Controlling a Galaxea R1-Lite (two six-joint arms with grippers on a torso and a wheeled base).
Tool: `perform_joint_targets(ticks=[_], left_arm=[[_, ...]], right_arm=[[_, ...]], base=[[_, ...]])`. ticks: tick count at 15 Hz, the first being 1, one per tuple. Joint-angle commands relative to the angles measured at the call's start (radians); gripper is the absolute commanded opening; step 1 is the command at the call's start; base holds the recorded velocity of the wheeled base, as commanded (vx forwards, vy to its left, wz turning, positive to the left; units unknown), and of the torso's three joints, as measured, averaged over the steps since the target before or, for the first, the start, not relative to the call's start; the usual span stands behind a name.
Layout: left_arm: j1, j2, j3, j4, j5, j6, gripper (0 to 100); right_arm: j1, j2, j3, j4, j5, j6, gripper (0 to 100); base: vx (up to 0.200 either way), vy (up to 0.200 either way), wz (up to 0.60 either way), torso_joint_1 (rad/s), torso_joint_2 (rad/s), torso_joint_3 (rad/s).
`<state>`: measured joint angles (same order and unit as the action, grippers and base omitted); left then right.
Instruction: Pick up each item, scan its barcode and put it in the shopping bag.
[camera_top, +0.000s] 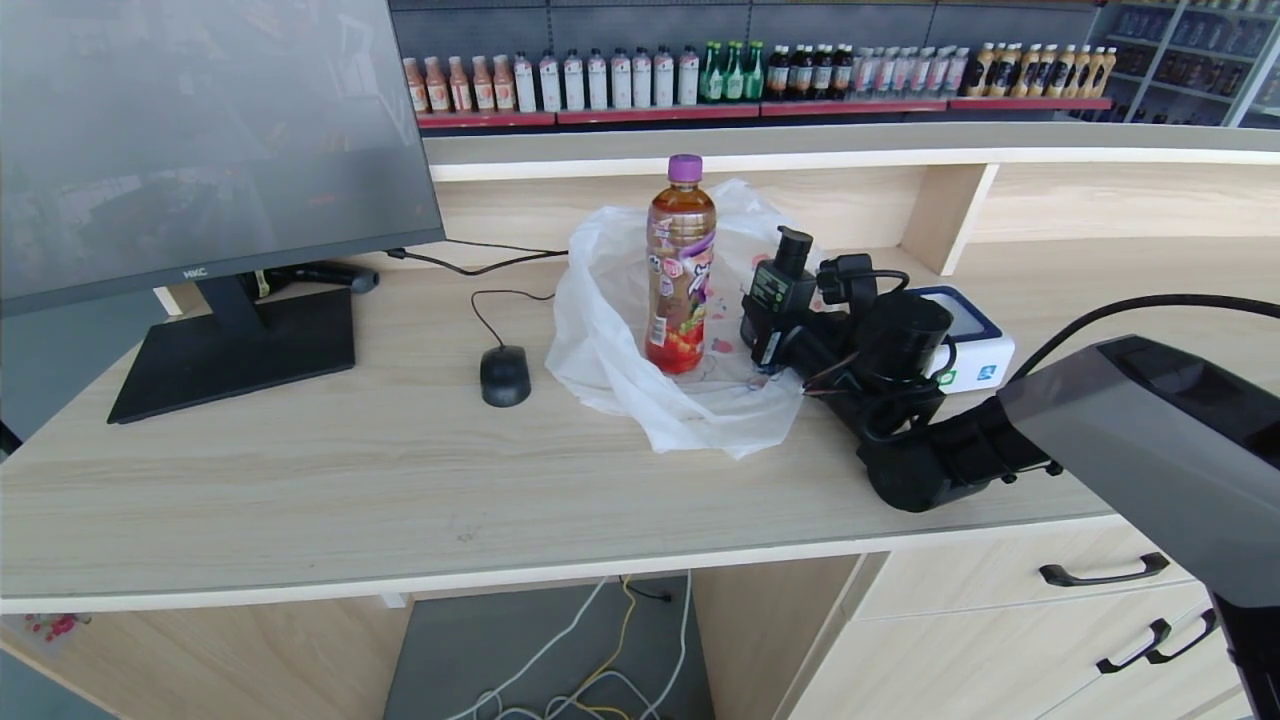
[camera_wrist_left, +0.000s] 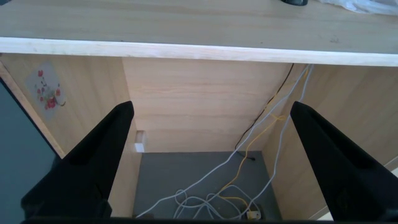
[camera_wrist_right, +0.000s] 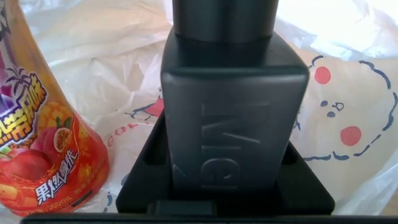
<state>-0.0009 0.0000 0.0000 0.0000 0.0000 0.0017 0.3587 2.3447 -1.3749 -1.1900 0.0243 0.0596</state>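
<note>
Progress: the amber plastic drink bottle with purple cap and fruit-print label (camera_top: 681, 270) stands upright in the crumpled white thin-film shopping bag (camera_top: 600, 330) mid-worktop. The film rises behind it and spreads under it, so I judge it bagged, though I can't tell if it is fully inside or just on the spread film. No telling from here whether it was scanned.

My right hand (camera_top: 790, 335) sits just beside the bottle on its right, apparently clamped on a black, square-sided bottle with a black cap. The fingers themselves are hidden, so that is my read. My left hand (camera_wrist_left: 211, 124) is spread wide, holding nothing, low in front of the pale wood-grain worktop (camera_top: 300, 480), facing the cable space underneath.

Left to do: possibly the white box with blue top (camera_top: 975, 350) behind the right arm. It may be an item or a counter device, unclear.

Materials:
- Bottle: glossy, rigid, waisted.
- Bag: soft, wrinkled, translucent, with a cartoon print.
- Black bottle: matte, boxy hard plastic with embossed lettering.
- Worktop: smooth laminate.
</note>
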Motion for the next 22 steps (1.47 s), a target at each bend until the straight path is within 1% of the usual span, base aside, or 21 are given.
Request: perform_joint_targets(ticks=[1,4,5,12,15,16,20,22], left_arm=[[0.001,0.0,0.0,0.0,0.0,0.0,100],[0.001,0.0,0.0,0.0,0.0,0.0,100],[-0.001,0.0,0.0,0.0,0.0,0.0,100],[-0.001,0.0,0.0,0.0,0.0,0.0,100],[0.001,0.0,0.0,0.0,0.0,0.0,100],[-0.001,0.0,0.0,0.0,0.0,0.0,100],[-0.001,0.0,0.0,0.0,0.0,0.0,100],[0.001,0.0,0.0,0.0,0.0,0.0,100]], right_arm=[[0.0,0.005,-0.001,0.0,0.0,0.0,0],[0.0,0.005,-0.001,0.0,0.0,0.0,0],[0.0,0.004,-0.001,-0.002,0.002,0.0,100],[0.0,-0.019,0.0,-0.01,0.0,0.003,100],[0.0,-0.027,0.008,-0.046,0.0,0.003,100],[0.0,-0.036,0.023,-0.066,0.0,0.003,100],[0.0,-0.131,0.1,-0.066,0.002,0.003,100],[0.003,-0.176,0.112,-0.065,0.002,0.002,100]], base=[[0.0,0.0,0.0,0.0,0.0,0.0],[0.0,0.0,0.0,0.0,0.0,0.0],[0.0,0.0,0.0,0.0,0.0,0.0],[0.0,0.0,0.0,0.0,0.0,0.0],[0.0,0.0,0.0,0.0,0.0,0.0],[0.0,0.0,0.0,0.0,0.0,0.0],[0.0,0.0,0.0,0.0,0.0,0.0],[0.0,0.0,0.0,0.0,0.0,0.0]])
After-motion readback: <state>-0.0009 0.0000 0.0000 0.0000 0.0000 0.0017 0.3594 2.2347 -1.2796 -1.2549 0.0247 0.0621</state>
